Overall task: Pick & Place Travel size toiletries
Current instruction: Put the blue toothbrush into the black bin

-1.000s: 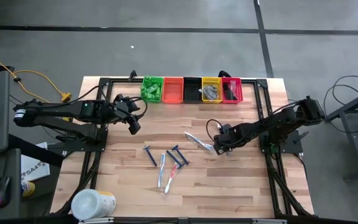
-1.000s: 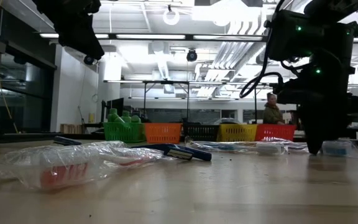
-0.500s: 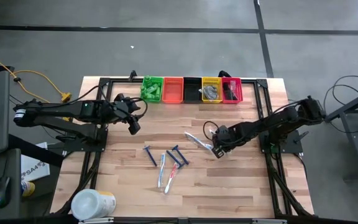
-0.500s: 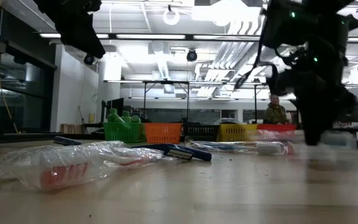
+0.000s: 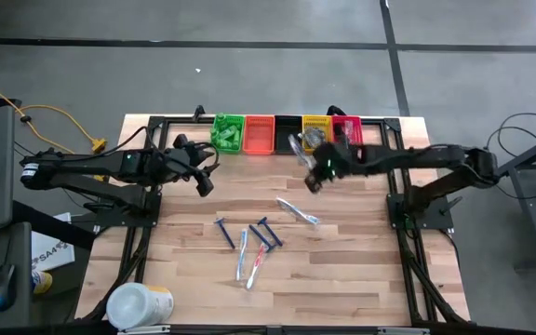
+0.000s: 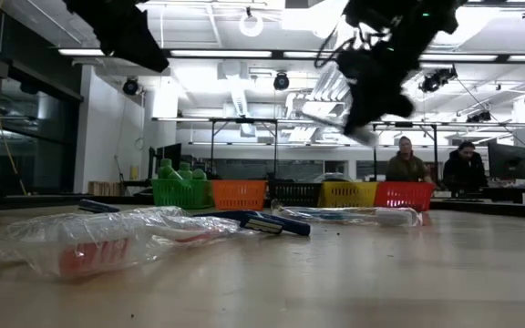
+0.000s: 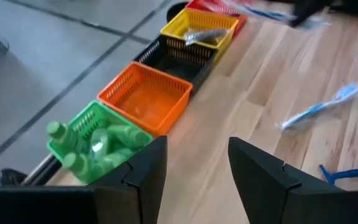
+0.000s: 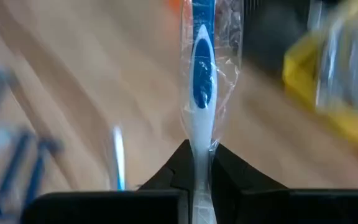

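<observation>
From above, the right gripper [image 5: 311, 167] is seen raised over the back of the table [image 5: 361, 279], just in front of the black bin [image 5: 288, 133] and the yellow bin [image 5: 317, 134]. A wrapped toothbrush [image 5: 298, 147] is pinched in it, its free end pointing away from the fingers toward those bins. Another wrapped toothbrush [image 5: 297, 211] lies on the wood in front of the gripper, and three blue razors [image 5: 223, 232] [image 5: 268, 231] and two more toothbrushes [image 5: 243, 253] [image 5: 258, 263] lie farther forward. The left gripper [image 5: 199, 182] is held above the table's left side, short of the green bin [image 5: 227, 133].

At table height, the right gripper [image 6: 365, 117] is shown well above the surface with a pale blurred shape at its tip; a razor [image 6: 267, 223] and a toothbrush in its plastic wrap [image 6: 349, 215] lie below it.

In the left wrist view, the left gripper [image 7: 194, 171] is seen partly open and empty, with small green bottles [image 7: 101, 146] in the green bin [image 7: 64, 152] just beyond its fingers, beside the orange bin [image 7: 145, 99].

In the right wrist view, the right gripper [image 8: 197, 177] is seen clamped on the white handle of the toothbrush [image 8: 201, 93], which stands straight out from the fingers; its grip is blue and white, and it is sealed in clear crinkled wrap.
</observation>
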Controlling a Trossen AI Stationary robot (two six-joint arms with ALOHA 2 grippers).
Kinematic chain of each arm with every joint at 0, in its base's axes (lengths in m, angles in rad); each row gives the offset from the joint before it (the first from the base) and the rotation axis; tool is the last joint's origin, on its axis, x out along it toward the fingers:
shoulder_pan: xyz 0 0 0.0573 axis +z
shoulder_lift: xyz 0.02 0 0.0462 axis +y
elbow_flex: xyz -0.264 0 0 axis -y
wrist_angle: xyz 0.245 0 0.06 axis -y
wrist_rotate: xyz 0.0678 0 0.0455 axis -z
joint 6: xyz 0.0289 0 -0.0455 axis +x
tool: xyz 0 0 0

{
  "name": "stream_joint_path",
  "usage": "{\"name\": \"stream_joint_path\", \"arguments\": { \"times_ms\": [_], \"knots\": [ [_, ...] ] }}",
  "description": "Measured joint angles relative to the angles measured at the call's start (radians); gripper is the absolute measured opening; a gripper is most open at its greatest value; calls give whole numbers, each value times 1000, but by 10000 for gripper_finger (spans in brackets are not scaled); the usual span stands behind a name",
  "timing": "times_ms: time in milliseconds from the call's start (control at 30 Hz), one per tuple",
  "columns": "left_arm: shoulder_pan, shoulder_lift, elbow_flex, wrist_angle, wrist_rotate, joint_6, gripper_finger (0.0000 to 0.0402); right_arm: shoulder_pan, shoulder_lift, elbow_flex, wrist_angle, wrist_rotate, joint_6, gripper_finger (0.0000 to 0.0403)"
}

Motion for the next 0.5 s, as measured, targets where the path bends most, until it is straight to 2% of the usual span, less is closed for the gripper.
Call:
{"name": "stream_joint_path", "arguments": {
  "times_ms": [133, 267, 400, 500],
  "knots": [
    [0, 0, 0, 14, -1, 4, 171, -134, 50, 32, 154, -58, -137, 21],
    [0, 0, 0, 9, -2, -21, 171, -229, 118, 48, 292, -103, -195, 22],
    [0, 0, 0, 13, -2, -23, 171, -291, 217, 47, 457, -180, -228, 22],
    [0, 0, 0, 24, -3, -23, 171, -323, 290, 93, 464, -188, -233, 22]
  ]
}}
